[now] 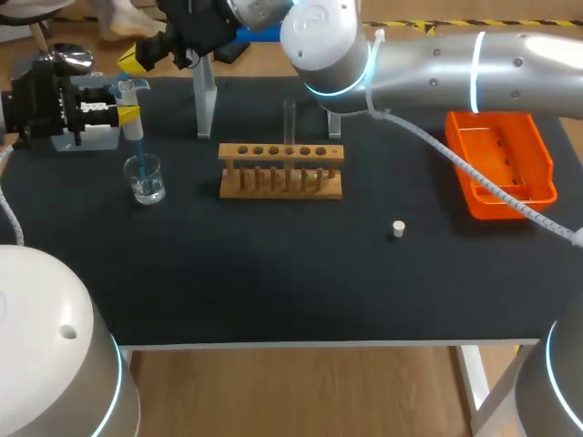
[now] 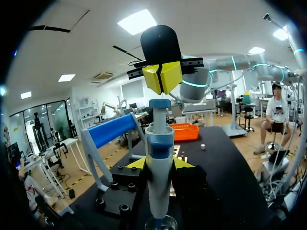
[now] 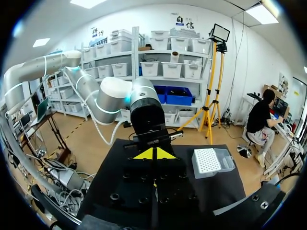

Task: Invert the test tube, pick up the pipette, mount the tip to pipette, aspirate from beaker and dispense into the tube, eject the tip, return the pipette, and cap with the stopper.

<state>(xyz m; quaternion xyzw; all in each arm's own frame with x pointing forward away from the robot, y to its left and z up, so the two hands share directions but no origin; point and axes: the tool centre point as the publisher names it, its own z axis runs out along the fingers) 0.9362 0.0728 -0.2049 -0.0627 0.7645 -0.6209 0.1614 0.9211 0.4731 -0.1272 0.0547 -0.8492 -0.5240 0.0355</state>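
Observation:
My left gripper [image 1: 126, 102] is shut on the white and blue pipette [image 2: 159, 143] and holds it upright over the glass beaker [image 1: 145, 178]. The pipette's blue tip [image 1: 139, 153] reaches down into the beaker. My right arm crosses from the right, and its gripper [image 1: 138, 56] is shut with nothing in it. Its yellow tips [image 2: 163, 77] hang just above the pipette's plunger [image 2: 159, 103]; I cannot tell whether they touch. A clear test tube [image 1: 290, 123] stands upright in the wooden rack [image 1: 281, 171]. The small white stopper [image 1: 398, 228] lies on the black table.
An orange tray [image 1: 499, 164] sits at the right of the table. A pipette stand [image 1: 205, 105] rises behind the rack's left end. A tip box [image 3: 211, 162] lies beside the left gripper.

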